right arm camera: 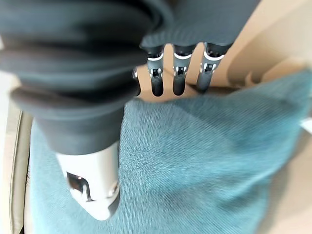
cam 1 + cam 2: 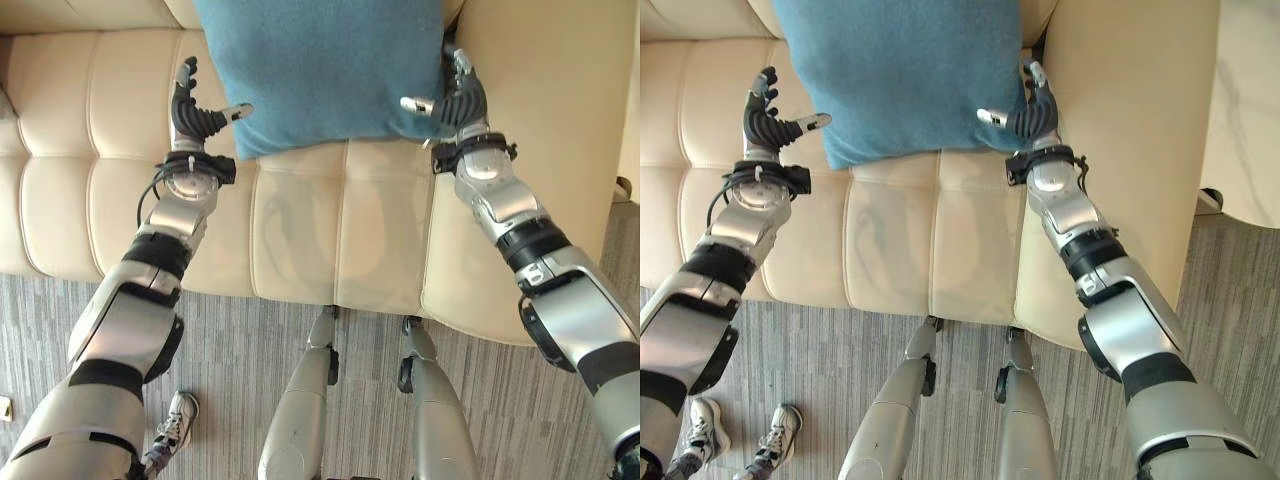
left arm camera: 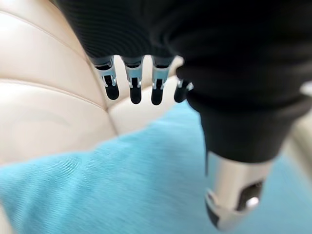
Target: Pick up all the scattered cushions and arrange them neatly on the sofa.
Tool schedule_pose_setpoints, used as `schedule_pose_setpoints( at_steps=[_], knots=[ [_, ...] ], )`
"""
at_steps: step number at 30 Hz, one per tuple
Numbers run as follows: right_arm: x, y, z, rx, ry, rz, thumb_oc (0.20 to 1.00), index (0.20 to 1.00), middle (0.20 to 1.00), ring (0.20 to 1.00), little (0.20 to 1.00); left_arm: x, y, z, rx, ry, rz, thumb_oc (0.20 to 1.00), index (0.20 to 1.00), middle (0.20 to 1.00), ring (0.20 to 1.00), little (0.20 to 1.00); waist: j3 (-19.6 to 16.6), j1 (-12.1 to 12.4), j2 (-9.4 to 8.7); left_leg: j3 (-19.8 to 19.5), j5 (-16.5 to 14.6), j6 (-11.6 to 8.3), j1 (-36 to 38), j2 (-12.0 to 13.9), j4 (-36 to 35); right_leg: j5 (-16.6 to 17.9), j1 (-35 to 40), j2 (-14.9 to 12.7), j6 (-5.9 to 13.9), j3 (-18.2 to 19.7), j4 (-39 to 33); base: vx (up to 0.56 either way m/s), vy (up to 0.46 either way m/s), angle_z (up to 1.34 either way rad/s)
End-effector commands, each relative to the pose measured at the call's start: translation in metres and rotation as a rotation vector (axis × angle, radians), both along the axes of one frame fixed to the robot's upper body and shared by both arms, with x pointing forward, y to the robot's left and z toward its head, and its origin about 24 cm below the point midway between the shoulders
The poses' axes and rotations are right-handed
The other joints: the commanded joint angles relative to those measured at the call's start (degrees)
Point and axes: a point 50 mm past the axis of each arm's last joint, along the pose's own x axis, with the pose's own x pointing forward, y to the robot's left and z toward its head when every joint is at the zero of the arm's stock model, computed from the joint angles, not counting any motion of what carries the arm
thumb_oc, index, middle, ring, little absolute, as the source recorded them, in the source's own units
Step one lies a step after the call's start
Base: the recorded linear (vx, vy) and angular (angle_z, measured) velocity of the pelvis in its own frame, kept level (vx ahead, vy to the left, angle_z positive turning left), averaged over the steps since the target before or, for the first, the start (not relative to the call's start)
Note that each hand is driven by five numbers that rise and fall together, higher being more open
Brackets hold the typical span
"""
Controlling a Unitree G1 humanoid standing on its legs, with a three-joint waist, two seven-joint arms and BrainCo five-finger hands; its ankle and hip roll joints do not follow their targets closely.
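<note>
No readable text, label, number or sign is showing anywhere in these views.

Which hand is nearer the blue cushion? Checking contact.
Right hand touches the blue cushion's corner; left hand is open just beside its other corner.

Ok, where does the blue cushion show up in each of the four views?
Left eye: blue cushion top centre, between both hands.
Right eye: top centre-left.
Left wrist: lower part, past the fingers.
Right wrist: centre and right.
Shared landmark: cream sofa.
</note>
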Motion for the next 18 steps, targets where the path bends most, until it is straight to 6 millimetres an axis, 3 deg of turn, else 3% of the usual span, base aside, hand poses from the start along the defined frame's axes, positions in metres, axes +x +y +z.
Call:
schedule_pose_setpoints(
  at_steps=[1,5,7,12,13,14,16,17,18],
  knots=[
    [-0.012,0.002,0.022,-0.056,-0.14,0.045,1.0,1.0,1.0,1.0,1.0,-0.016,0.027,0.017,-0.043,-0.119,0.021,1.0,1.0,1.0,1.0,1.0,-1.28,0.69,-3.0,2.85,-6.66,-4.26,2.48,-1.66,0.26,-0.63,-0.4,-2.17,3.99,2.69,-0.38,0.01,0.015,-0.08],
    [-0.04,-0.027,-0.011,-0.126,-0.146,0.031,1.0,1.0,1.0,1.0,1.0,-0.047,0.04,-0.037,-0.137,-0.062,-0.025,1.0,1.0,1.0,1.0,1.0,-2.27,0.35,-4.15,3.24,-8.99,-3.81,5.79,-1.66,1.83,-1.37,3.86,-2.24,3.9,2.19,-0.82,0.03,0.007,-0.1],
    [-0.06,-0.042,-0.037,-0.148,-0.115,0.025,1.0,1.0,1.0,1.0,1.0,-0.065,0.047,-0.076,-0.171,0.038,-0.019,1.0,1.0,1.0,1.0,1.0,-2.9,-0.08,-4.94,3.23,-10.32,-3.36,7.79,-1.68,2.88,-1.68,6.34,-2.39,3.94,1.85,-0.87,0.04,0.003,-0.12],
    [-0.111,-0.075,-0.117,-0.135,0.1,0.0,1.0,1.0,1.0,1.0,1.0,-0.126,0.074,-0.18,-0.142,0.431,0.08,1.0,1.0,1.0,1.0,1.0,-6.05,-1.62,-6.69,3.97,-13.39,-1.87,13.58,-1.65,5.11,-2.73,13.23,-2.73,4.12,1.49,-1.1,0.08,0.039,-0.12],
    [-0.136,-0.089,-0.151,-0.16,0.231,-0.027,1.0,1.0,1.0,1.0,1.0,-0.157,0.085,-0.219,-0.171,0.597,0.143,1.0,1.0,1.0,1.0,1.0,-7.73,-2.4,-7.02,4.25,-14.4,-1.41,16.09,-1.45,5.61,-3.22,15.74,-2.93,4.33,1.32,-1.02,0.09,0.073,-0.24],
    [-0.136,-0.089,-0.151,-0.16,0.231,-0.027,1.0,1.0,1.0,1.0,1.0,-0.157,0.085,-0.219,-0.17,0.598,0.143,1.0,1.0,1.0,1.0,1.0,-7.85,-2.43,-7.06,4.25,-14.18,-1.39,15.95,-1.51,5.53,-3.05,15.62,-2.98,4.35,1.31,-1.12,0.08,0.084,-0.26],
    [-0.156,-0.1,-0.182,-0.231,0.372,-0.056,1.0,1.0,1.0,1.0,1.0,-0.185,0.088,-0.251,-0.203,0.741,0.18,1.0,1.0,1.0,1.0,1.0,-9.43,-3.11,-7.09,4.54,-15.03,-1.12,18.16,-1.24,6.02,-3.28,17.52,-3.17,4.49,1.29,-0.93,0.04,0.079,-0.11],
    [-0.165,-0.106,-0.201,-0.259,0.464,-0.074,1.0,1.0,1.0,1.0,1.0,-0.195,0.088,-0.264,-0.203,0.808,0.196,1.0,1.0,1.0,1.0,1.0,-10.19,-3.37,-7.24,4.84,-15.39,-1.08,19.05,-1.05,6.21,-3.28,18.34,-3.27,4.64,1.2,-0.92,0.02,0.136,-0.09],
    [-0.181,-0.116,-0.234,-0.304,0.622,-0.109,1.0,1.0,1.0,1.0,1.0,-0.214,0.088,-0.281,-0.176,0.912,0.208,1.0,1.0,1.0,1.0,1.0,-11.23,-3.81,-7.25,5.74,-16.11,-0.76,21.19,-0.95,6.21,-2.8,19.55,-3.36,4.88,1.56,-1.17,0.0,0.104,-0.15]
  ],
)
